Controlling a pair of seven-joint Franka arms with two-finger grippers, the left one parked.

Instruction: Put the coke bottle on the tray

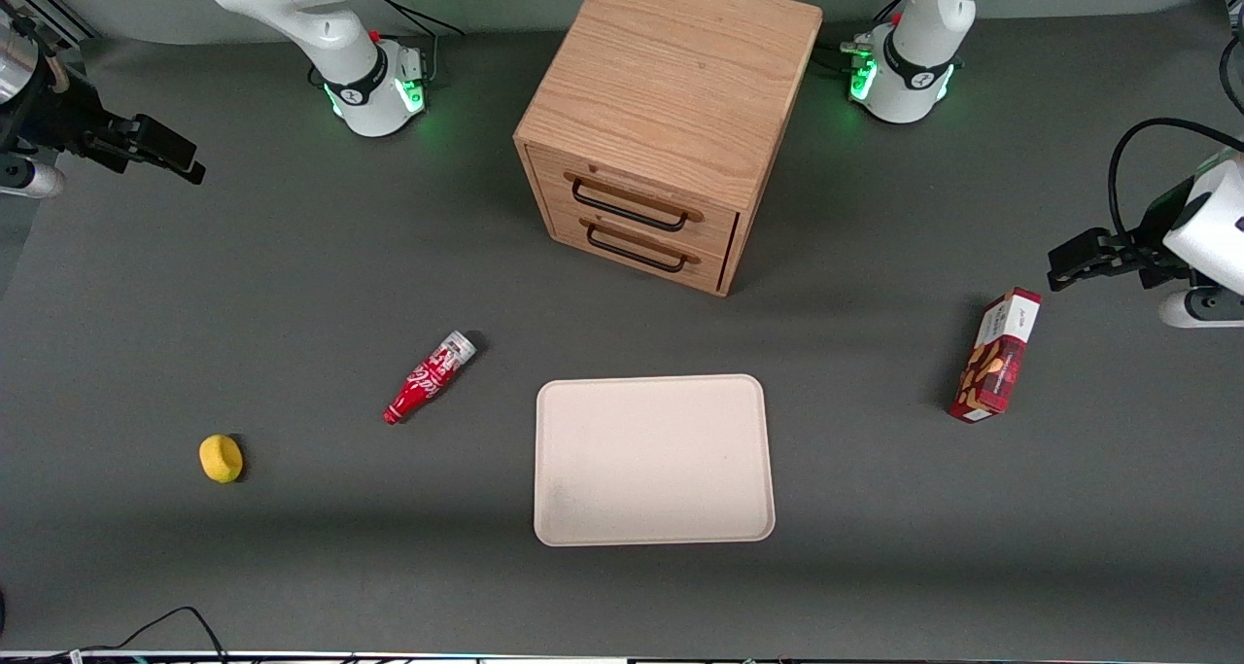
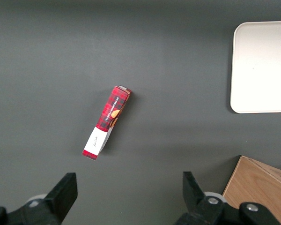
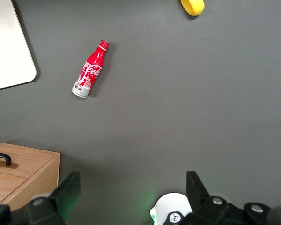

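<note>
coke bottle (image 1: pixel 429 376) lying beside tray (image 1: pixel 653 460) | gripper (image 1: pixel 155 149) raised, jaws apart

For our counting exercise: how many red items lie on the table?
2. The coke bottle lies beside the tray, toward the working arm's end; the red snack box toward the parked arm's end. The gripper is far from both.

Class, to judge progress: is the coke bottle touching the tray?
Apart. The front view shows bare table between coke bottle and tray; the gripper is far off.
</note>
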